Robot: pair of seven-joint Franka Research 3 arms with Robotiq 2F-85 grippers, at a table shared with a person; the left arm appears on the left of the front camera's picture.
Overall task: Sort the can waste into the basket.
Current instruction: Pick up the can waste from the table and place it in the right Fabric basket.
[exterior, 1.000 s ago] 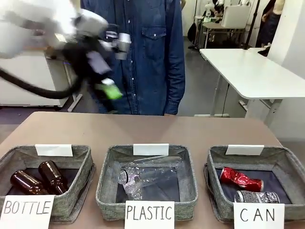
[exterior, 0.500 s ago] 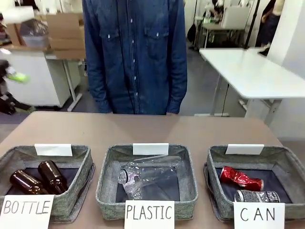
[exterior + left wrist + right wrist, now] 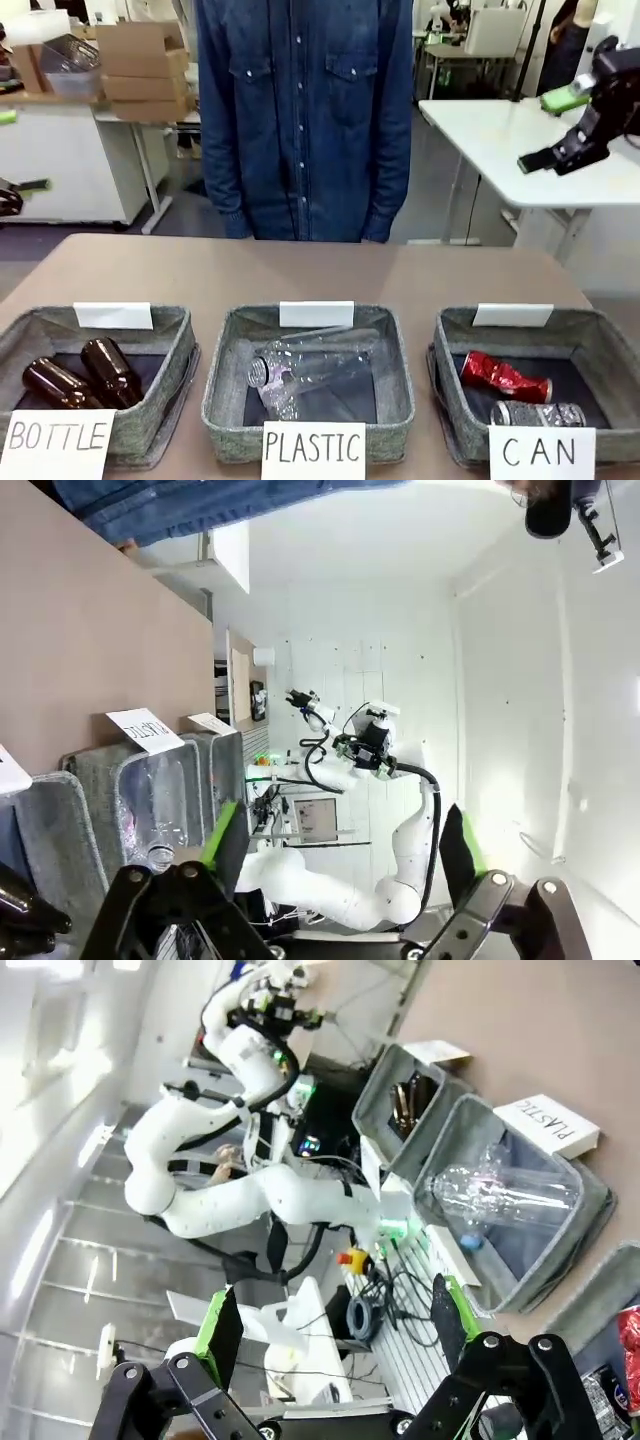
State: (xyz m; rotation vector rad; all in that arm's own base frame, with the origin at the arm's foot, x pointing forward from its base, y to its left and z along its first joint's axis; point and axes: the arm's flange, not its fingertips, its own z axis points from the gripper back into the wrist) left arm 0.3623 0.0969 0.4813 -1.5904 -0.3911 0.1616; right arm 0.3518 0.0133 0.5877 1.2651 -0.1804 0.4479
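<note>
Right gripper (image 3: 562,128) raised at 2 o'clock, jaws wide, empty; left gripper (image 3: 340,860) likewise wide. Two cans in the basket (image 3: 590,338): red can (image 3: 503,376), dark can (image 3: 536,413).

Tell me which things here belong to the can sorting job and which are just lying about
Part of the job:
- red crushed can
- dark printed can
- CAN basket, holding both cans

Just lying about:
- brown glass bottles in the BOTTLE basket
- clear plastic bottles in the PLASTIC basket
</note>
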